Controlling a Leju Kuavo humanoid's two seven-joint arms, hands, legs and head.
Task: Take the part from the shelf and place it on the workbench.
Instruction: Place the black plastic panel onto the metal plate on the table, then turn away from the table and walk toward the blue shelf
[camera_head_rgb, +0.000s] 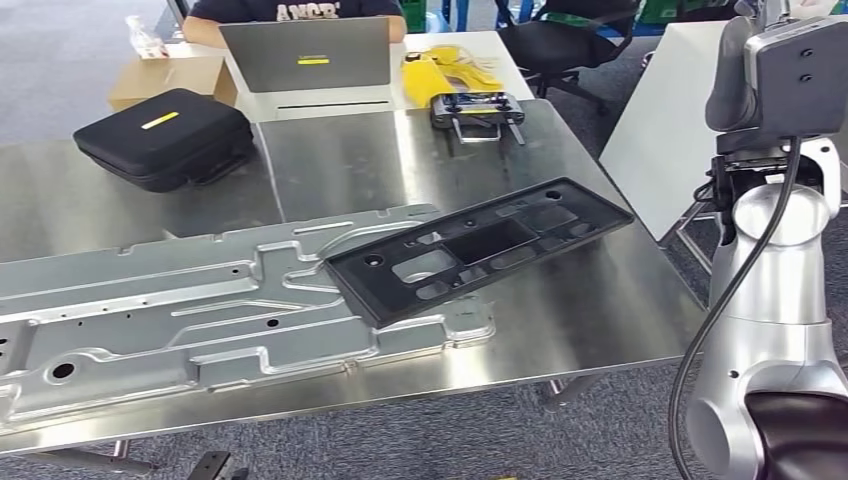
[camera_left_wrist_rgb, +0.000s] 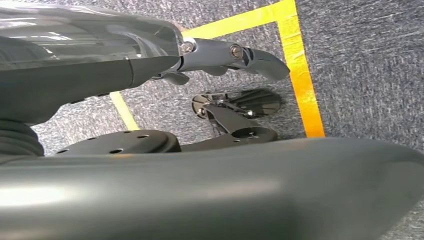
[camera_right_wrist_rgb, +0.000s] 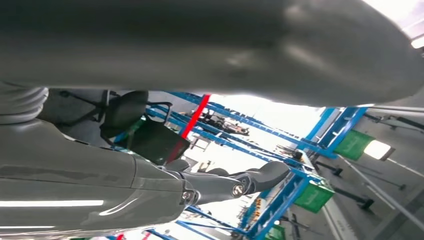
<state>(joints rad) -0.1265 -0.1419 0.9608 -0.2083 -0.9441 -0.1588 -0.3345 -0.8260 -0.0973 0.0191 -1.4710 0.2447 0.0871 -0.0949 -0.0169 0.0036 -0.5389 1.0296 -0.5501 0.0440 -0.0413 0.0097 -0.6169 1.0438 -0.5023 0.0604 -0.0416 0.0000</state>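
The black plastic part (camera_head_rgb: 480, 248), a long flat frame with cut-outs, lies on the steel workbench (camera_head_rgb: 600, 300), its near end resting across a silver stamped metal panel (camera_head_rgb: 200, 310). No hand touches it. My right arm (camera_head_rgb: 775, 260) is raised at the bench's right side. In the right wrist view my right hand (camera_right_wrist_rgb: 230, 185) has its fingers stretched out and holds nothing, with blue racking behind it. My left hand (camera_left_wrist_rgb: 225, 55) hangs over the carpet, its fingers extended and holding nothing.
At the back of the bench are a black zip case (camera_head_rgb: 165, 135), a cardboard box (camera_head_rgb: 165, 75), a laptop (camera_head_rgb: 305, 55) with a person seated behind it, and a yellow bag or cloth. A white board (camera_head_rgb: 670, 120) stands right. Yellow tape (camera_left_wrist_rgb: 300, 70) marks the floor.
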